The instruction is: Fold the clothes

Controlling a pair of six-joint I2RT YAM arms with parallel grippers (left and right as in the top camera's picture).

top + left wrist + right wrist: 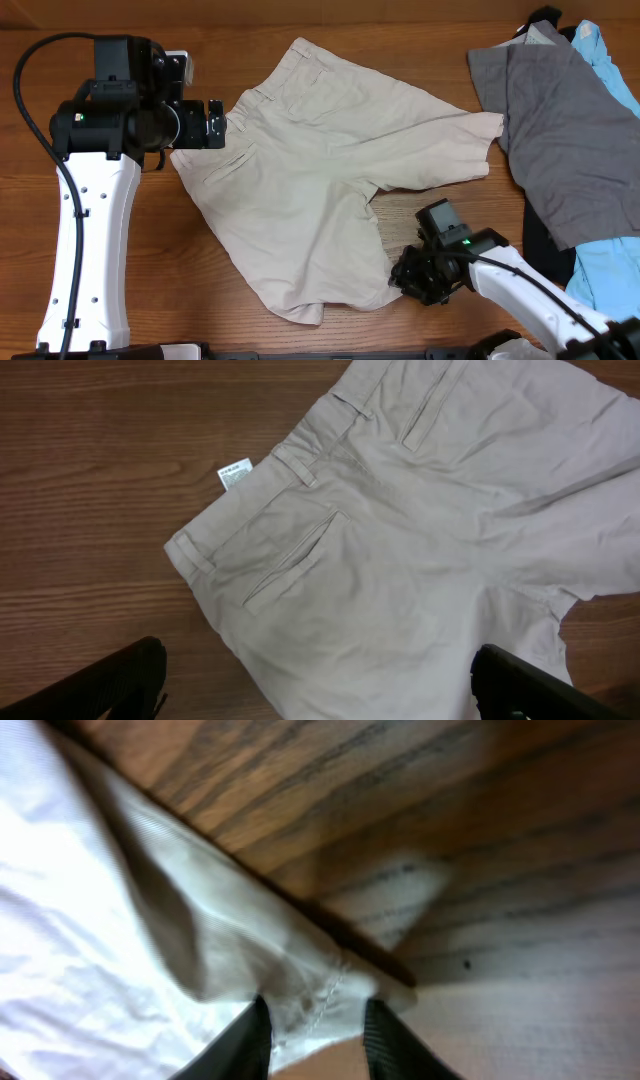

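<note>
Khaki shorts (320,170) between right gripper's closing fingers
Hem not yet clamped at their 5 o'clock; left gripper (216,125) gapes wide at their 9 o'clock.

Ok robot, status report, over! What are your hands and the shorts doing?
Left gripper open, at the waistband. Right gripper straddling a leg hem corner, grip unclear. Shorts flat, unfolded. Grey garment beside one leg, nothing lying on top.

Tag (236,473) print on shorts (400,560) — illegible
</note>
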